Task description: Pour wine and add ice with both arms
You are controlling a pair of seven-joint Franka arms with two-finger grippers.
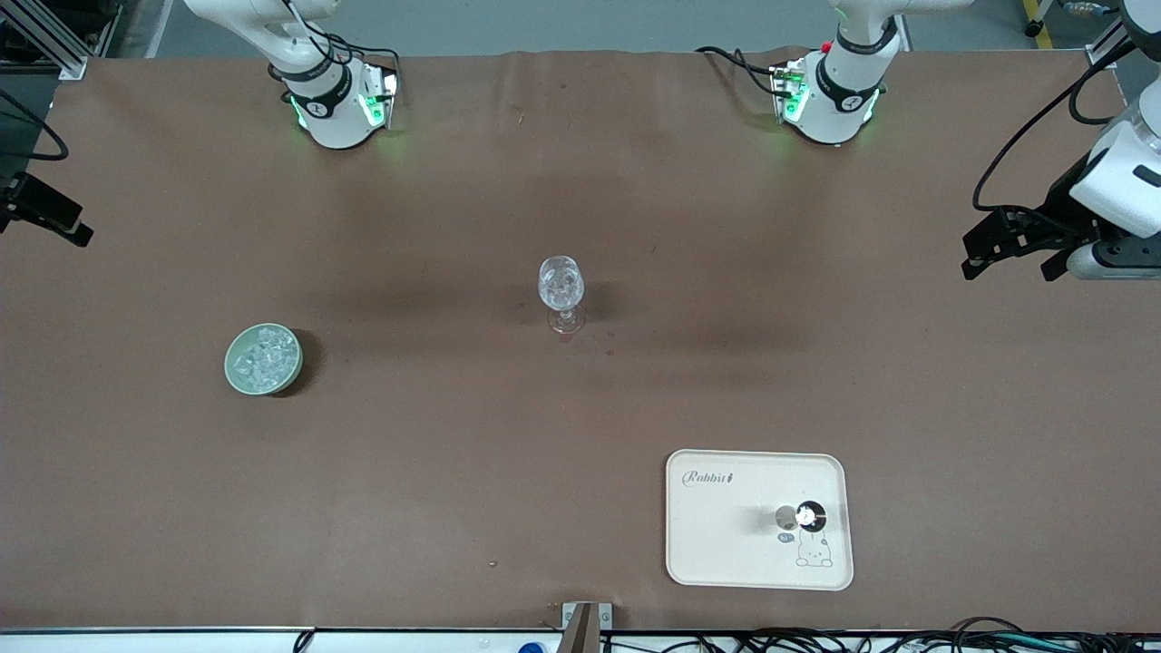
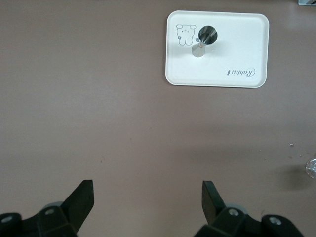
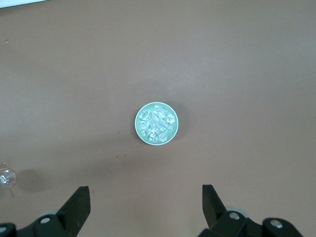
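The glass [image 1: 561, 292] is standing upright in the middle of the table [image 1: 453, 472], clear and stemmed, and everything else is sitting around it. The bowl [image 1: 263, 359] is resting toward the right arm's end of the table from the glass and a little nearer the front camera, and the ice [image 1: 266, 355] is lying heaped inside it, filling it nearly to the rim. The tray [image 1: 726, 544] is lying well nearer the front camera than the glass, toward the left arm's end, with a small metal cone-shaped piece [image 1: 802, 517] standing on it beside a rabbit drawing.

The left gripper [image 2: 148, 197] is hovering up in the air over bare table, lower down than the tray in its wrist view, its fingers [image 2: 81, 197] spread wide and gripping nothing; the glass is just peeking in at that view's edge. The right gripper [image 3: 145, 200] is hanging high over the table near the bowl, its fingers [image 3: 78, 202] splayed wide too, empty, with the bowl of ice sitting dead centre in its wrist view and apart from the fingertips.
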